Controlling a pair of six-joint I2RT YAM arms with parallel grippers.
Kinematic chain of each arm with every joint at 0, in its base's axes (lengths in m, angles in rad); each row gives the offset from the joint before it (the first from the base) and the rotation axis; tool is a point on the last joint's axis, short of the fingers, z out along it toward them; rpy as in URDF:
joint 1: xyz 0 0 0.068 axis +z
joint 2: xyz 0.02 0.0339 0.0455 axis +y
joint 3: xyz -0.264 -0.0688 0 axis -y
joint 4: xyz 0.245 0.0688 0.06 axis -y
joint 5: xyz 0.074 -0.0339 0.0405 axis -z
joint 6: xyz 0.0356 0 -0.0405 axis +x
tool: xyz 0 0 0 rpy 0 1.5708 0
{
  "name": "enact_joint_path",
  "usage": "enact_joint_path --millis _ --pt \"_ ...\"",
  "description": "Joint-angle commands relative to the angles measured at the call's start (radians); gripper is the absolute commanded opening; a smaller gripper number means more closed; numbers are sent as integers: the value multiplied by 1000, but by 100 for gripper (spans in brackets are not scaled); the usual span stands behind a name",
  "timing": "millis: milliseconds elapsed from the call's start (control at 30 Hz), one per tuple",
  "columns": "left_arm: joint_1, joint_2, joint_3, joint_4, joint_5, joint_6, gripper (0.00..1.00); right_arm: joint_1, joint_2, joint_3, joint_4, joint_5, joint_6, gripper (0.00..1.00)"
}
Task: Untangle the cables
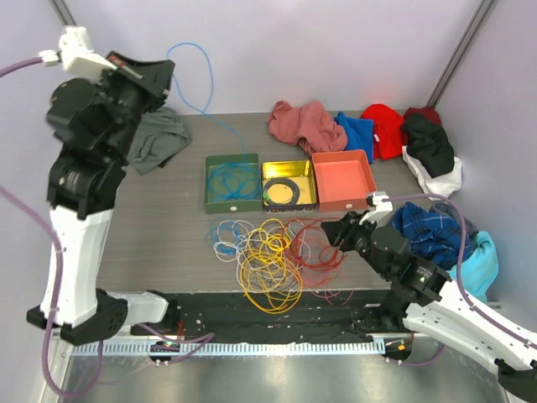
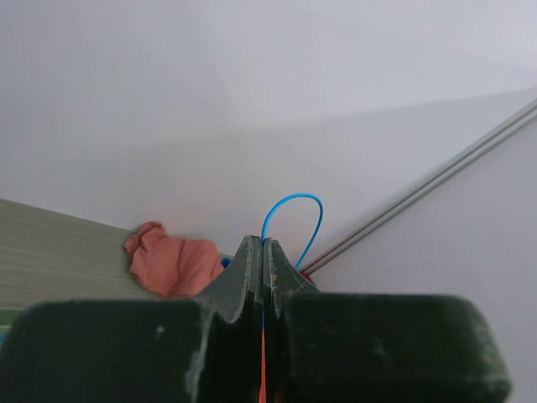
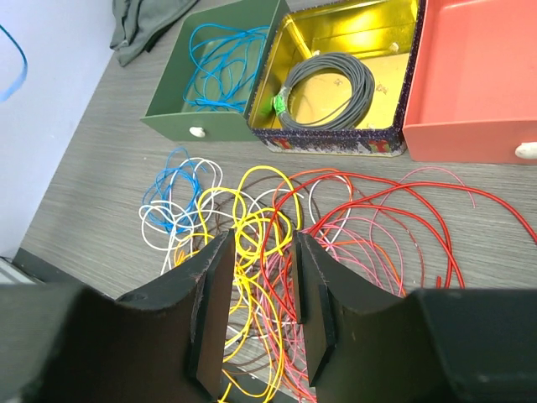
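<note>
Left gripper [image 2: 263, 248], raised well left of the green box [image 1: 208, 180], pinched a thin blue cable [image 2: 291, 196] trailing down into that box, open air all round. Other cables [image 1: 268, 252] lay in loose tangled loops just in front of the box; right gripper [image 3: 262, 243] hung over them, jaws half spread, contact unclear.

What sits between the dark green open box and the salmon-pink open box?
A gold-lined rectangular tin holding a black coiled ring, clearest in the right wrist view.
</note>
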Motion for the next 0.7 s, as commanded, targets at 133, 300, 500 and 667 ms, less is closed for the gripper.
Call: enact_joint_path --millis 133,300,500,667 --pt "4 156 -46 12 -36 55 0 5 -33 19 -26 33 0 38" --pt "7 212 -103 66 -53 63 0 5 -33 13 -34 45 -8 38" --pt "31 266 -200 115 -43 49 0 5 -32 -10 -34 35 -3 38" --pt "42 282 -298 155 -31 32 0 5 -30 -28 -34 44 0 38"
